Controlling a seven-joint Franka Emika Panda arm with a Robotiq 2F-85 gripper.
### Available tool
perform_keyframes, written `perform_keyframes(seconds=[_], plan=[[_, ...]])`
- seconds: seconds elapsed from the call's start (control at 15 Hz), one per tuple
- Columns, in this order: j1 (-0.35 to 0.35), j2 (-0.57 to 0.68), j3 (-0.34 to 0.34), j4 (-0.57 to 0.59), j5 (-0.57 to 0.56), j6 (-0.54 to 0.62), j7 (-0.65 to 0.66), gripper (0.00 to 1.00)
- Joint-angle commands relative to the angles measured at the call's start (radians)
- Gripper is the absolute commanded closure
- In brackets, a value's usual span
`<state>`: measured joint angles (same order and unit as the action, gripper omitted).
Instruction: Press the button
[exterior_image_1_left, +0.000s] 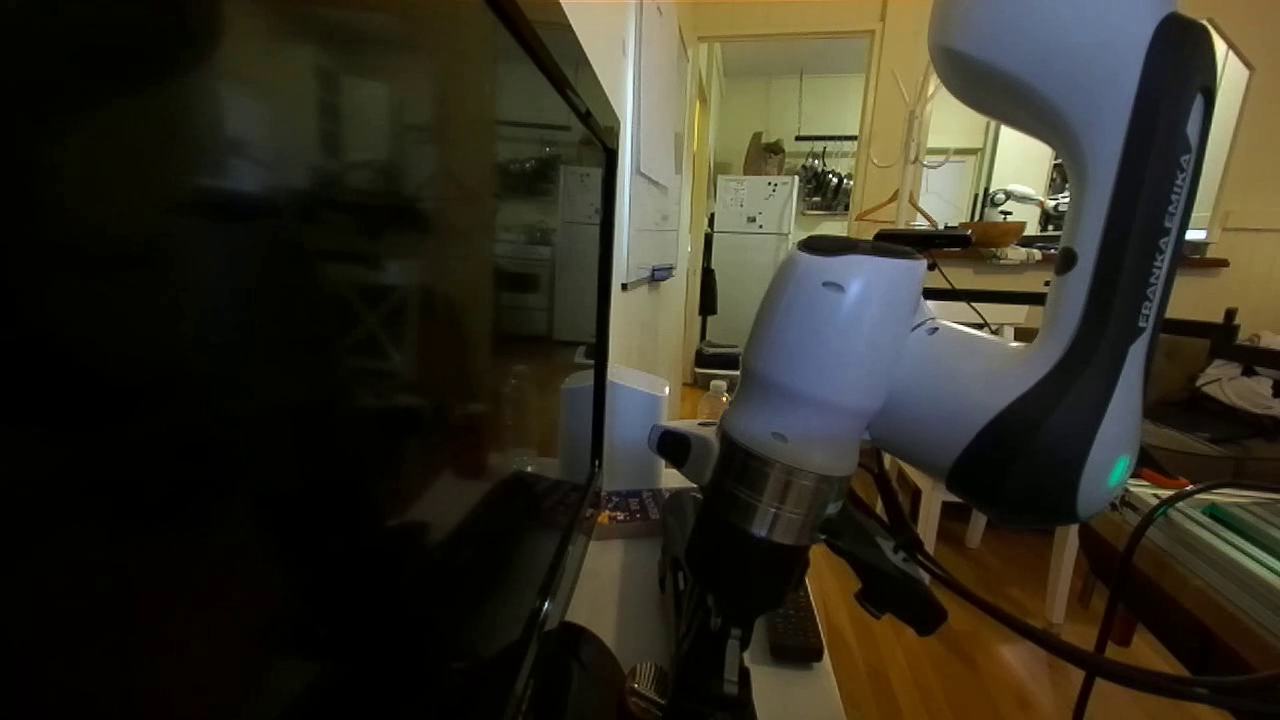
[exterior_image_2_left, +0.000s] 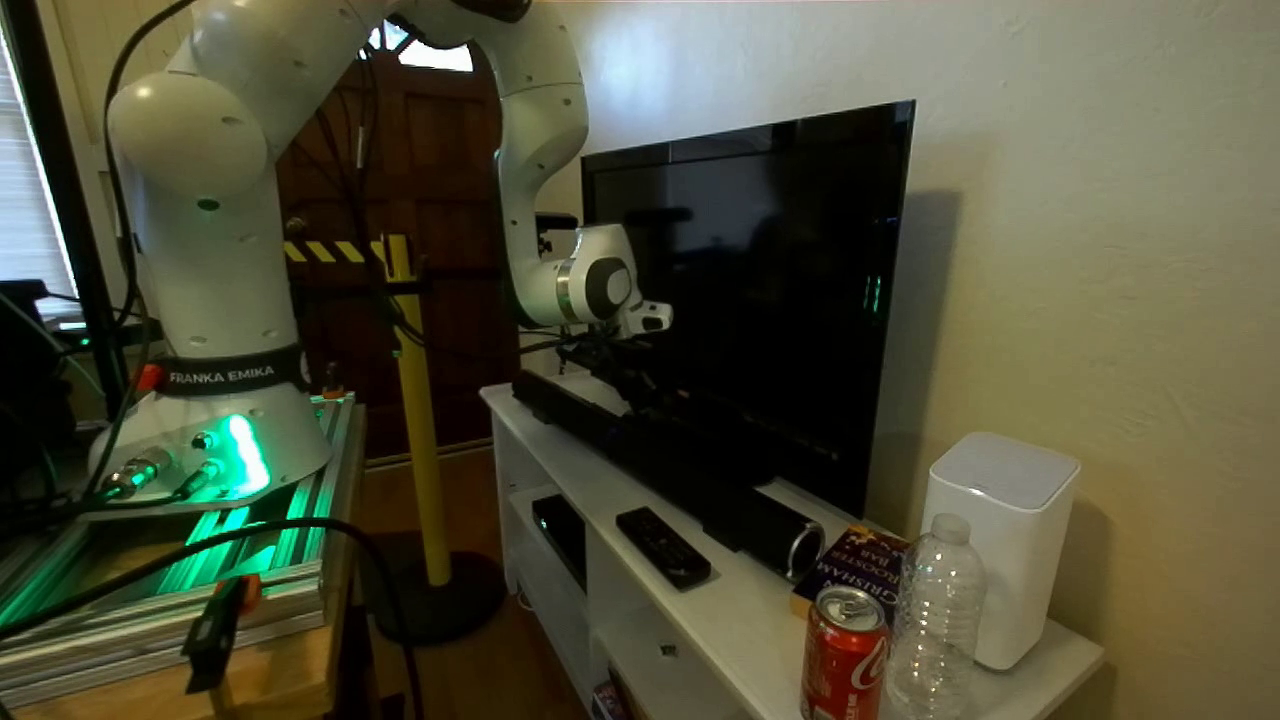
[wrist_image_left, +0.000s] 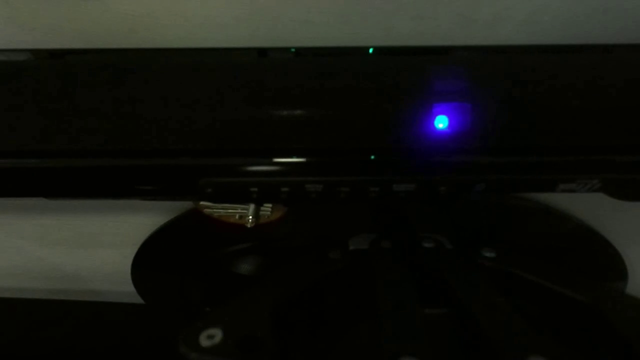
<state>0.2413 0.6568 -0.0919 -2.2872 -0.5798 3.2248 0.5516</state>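
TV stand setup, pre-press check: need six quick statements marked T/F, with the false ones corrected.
1. The remote lies on the stand, in front of the soundbar. True.
2. The gripper is holding the remote. False: the remote lies loose on the stand.
3. The can stands upright beside the bottle. True.
4. A blue light glows in the wrist view. True.
5. The bottle is lying on its side. False: it stands upright.
6. The can is green. False: it is red.

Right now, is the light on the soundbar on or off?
On: in the wrist view, the light glows bright blue against the black soundbar. Whether any sound is playing, the pictures can't tell.
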Motion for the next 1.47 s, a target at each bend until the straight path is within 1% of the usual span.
perform_keyframes(seconds=[0.0, 0.27, 0.33, 0.6, 1.13, 1.4], plan=[[0.001, 0.025, 0.002, 0.013, 0.001, 0.02, 0.0, 0.99], [-0.012, 0.033, 0.016, 0.013, -0.002, 0.01, -0.007, 0.99], [-0.024, 0.039, 0.029, 0.014, -0.003, 0.003, -0.013, 0.99], [-0.045, 0.06, 0.047, 0.02, -0.002, -0.012, -0.025, 0.99], [-0.009, -0.025, 0.009, 0.003, 0.001, 0.021, -0.007, 0.99], [-0.004, -0.051, 0.002, -0.003, 0.003, 0.002, -0.005, 0.99]])
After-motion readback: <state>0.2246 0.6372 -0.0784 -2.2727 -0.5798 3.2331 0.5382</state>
